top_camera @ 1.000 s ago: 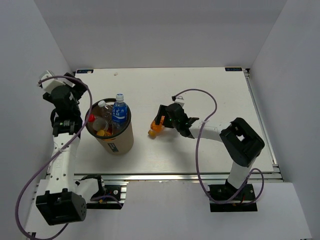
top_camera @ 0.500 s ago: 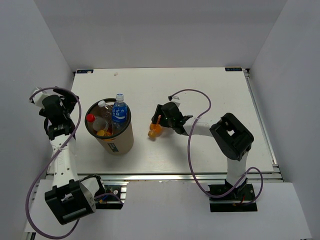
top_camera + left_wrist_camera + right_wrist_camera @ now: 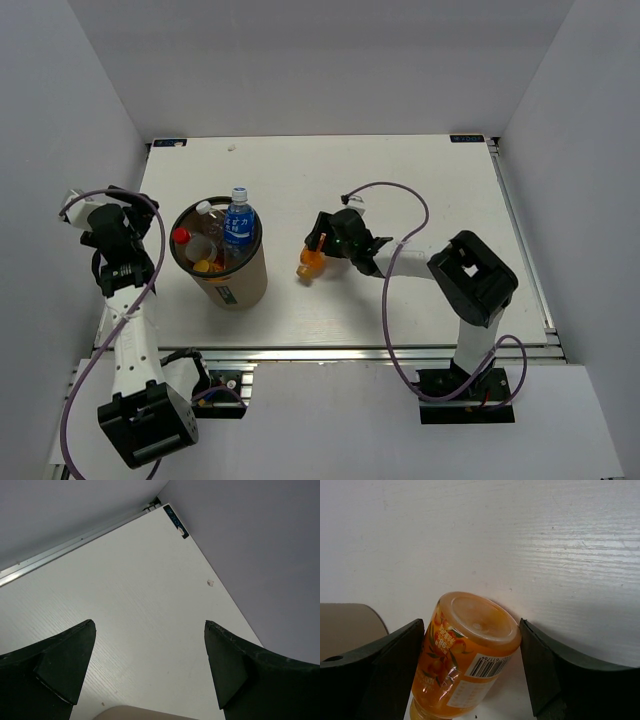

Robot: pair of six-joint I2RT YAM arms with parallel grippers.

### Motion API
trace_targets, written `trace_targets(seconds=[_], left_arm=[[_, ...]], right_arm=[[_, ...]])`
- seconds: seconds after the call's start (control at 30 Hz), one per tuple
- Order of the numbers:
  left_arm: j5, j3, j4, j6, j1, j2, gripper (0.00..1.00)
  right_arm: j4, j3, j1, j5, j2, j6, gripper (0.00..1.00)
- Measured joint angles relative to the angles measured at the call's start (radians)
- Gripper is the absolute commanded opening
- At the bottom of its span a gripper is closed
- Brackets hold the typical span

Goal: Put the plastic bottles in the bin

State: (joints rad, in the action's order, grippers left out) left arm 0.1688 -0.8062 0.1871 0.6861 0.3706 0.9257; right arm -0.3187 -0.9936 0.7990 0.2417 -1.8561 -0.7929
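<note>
A stubby orange bottle (image 3: 310, 260) lies tilted on the white table right of the bin (image 3: 240, 285). My right gripper (image 3: 318, 250) is shut on this orange bottle (image 3: 465, 650), its base toward the camera, a finger pressing each side. The tan bin holds a blue-labelled bottle (image 3: 238, 222), a red-capped bottle (image 3: 181, 236), a clear bottle (image 3: 206, 212) and something orange (image 3: 203, 266). My left gripper (image 3: 128, 203) stands open and empty left of the bin, by the wall. In the left wrist view the gripper (image 3: 149, 625) faces bare table.
The bin's tan wall (image 3: 350, 625) shows at the left edge of the right wrist view. White walls close in the table (image 3: 400, 180) on the left, back and right. A small blue tag (image 3: 176, 522) marks the far left corner.
My right gripper has closed from wide open onto the orange bottle. My left arm has moved lower and a little toward the table's front edge, still open.
</note>
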Motion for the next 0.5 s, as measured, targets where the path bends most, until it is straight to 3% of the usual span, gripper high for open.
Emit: trace_targets(seconds=[0.17,0.5], left_arm=[[-0.023,0.015,-0.005,0.01,0.0,0.0,0.98],[-0.089,0.047,-0.058,0.04,0.0,0.0,0.98]], right_arm=[[-0.039,0.043,0.0,-0.016,0.097,0.06,0.03],[-0.177,0.098,0.0,-0.066,0.396,0.3,0.02]])
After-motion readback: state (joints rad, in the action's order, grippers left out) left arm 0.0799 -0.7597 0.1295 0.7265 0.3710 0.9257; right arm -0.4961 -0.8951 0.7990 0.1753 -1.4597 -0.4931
